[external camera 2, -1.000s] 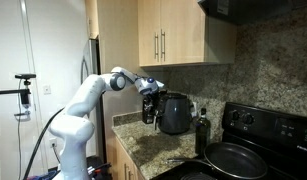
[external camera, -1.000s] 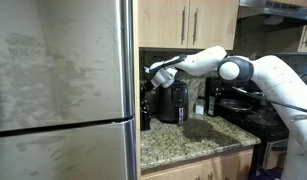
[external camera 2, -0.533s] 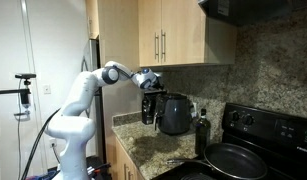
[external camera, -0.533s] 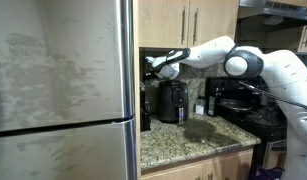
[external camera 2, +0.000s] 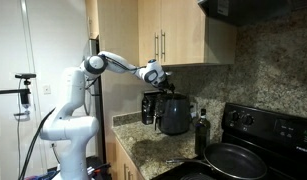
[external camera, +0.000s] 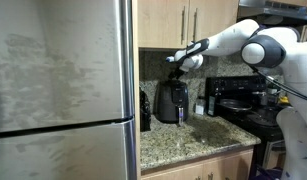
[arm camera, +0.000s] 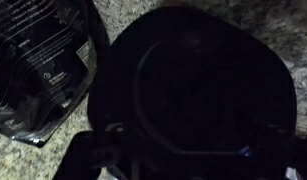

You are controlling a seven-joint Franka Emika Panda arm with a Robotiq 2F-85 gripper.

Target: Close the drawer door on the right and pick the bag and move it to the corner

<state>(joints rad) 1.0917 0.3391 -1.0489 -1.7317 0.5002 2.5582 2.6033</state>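
Note:
The bag (external camera: 145,108) is a black pouch standing upright on the granite counter between the fridge side and the air fryer, in the corner (external camera: 145,64). It also shows in an exterior view (external camera 2: 148,107) and, from above, at the left of the wrist view (arm camera: 38,70). My gripper (external camera: 178,60) hangs in the air above the air fryer, apart from the bag (external camera 2: 158,75). Its fingers stand wide at the lower edges of the wrist view with nothing between them. The drawer door (external camera: 215,22) on the right lies flush and shut (external camera 2: 185,30).
A black air fryer (external camera: 173,102) stands right beside the bag and fills the wrist view (arm camera: 193,90). A dark bottle (external camera 2: 201,130) stands next to it. A stove with a pan (external camera 2: 233,158) is farther along. The steel fridge (external camera: 63,90) walls one side.
My gripper opened and let go of the bag's top. It then rose and moved away from the fridge to above the air fryer. The bag stayed standing in the corner.

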